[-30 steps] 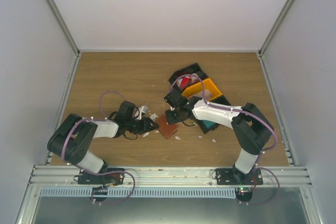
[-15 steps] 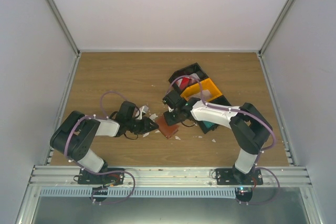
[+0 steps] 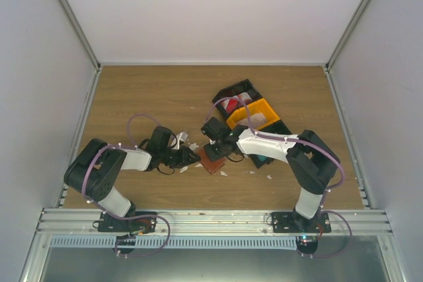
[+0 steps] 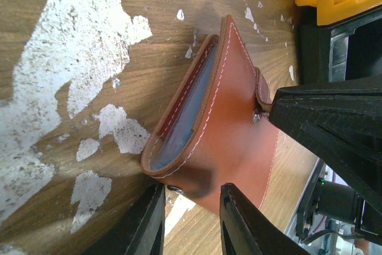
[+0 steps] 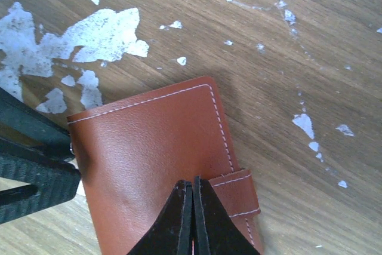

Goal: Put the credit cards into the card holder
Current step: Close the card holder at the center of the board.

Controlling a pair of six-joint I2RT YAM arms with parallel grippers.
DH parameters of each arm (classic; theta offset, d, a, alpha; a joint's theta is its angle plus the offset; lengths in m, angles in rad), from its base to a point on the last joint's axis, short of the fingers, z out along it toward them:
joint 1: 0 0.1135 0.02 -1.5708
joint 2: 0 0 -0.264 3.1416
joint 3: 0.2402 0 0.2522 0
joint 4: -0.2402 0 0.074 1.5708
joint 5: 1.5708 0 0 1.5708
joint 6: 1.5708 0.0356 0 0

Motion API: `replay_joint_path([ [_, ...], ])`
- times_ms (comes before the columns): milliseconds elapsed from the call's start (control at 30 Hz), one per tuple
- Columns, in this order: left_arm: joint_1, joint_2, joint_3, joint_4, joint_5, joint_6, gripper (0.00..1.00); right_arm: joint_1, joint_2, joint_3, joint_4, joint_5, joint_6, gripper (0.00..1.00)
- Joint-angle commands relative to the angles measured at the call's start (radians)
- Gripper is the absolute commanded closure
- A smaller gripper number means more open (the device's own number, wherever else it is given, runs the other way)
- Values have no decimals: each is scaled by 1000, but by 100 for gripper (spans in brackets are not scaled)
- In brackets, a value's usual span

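The card holder (image 3: pixel 213 162), a reddish-brown leather wallet, lies on the wood between both arms. In the left wrist view the card holder (image 4: pixel 230 135) gapes a little, showing a blue-grey pocket. My left gripper (image 4: pixel 191 188) stands partly open, its tips at the wallet's near corner with table showing between them. My right gripper (image 5: pixel 192 178) is shut, its tips pressing on the card holder (image 5: pixel 143 147) beside the snap tab. A red-and-white credit card (image 3: pixel 235 102) lies in the black bin, a pale one (image 3: pixel 264 119) in the orange bin. A teal one (image 3: pixel 263 158) shows beside the right arm.
A black bin (image 3: pixel 246 88) and an orange bin (image 3: pixel 250 110) sit at an angle just behind the right gripper (image 3: pixel 217 150). Small white scraps (image 3: pixel 184 169) and worn white patches (image 4: pixel 89 34) dot the wood round the wallet and the left gripper (image 3: pixel 192 157).
My right gripper has slid a little over the wallet. The left gripper's jaws have narrowed, and that arm has barely moved.
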Motion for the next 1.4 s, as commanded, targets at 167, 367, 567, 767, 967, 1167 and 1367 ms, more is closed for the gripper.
replay_joint_path([
  [167,-5,26,16,-25,-48,22,71,22,31,45,-48,116,-19,99],
  [367,-6,34,16,-25,-45,26,71,26,59,51,-9,31,-29,100],
  [567,-4,33,7,-32,-66,28,71,27,68,46,4,3,-22,99],
  [767,-4,40,10,-36,-73,31,72,27,62,43,12,-51,-7,100],
  [967,-5,45,8,-37,-75,34,73,26,58,37,15,-58,1,99],
  [1167,-5,46,9,-38,-78,34,73,24,49,2,18,-92,2,99],
  [1367,-4,64,14,-43,-99,35,74,17,33,-54,38,-131,9,100],
])
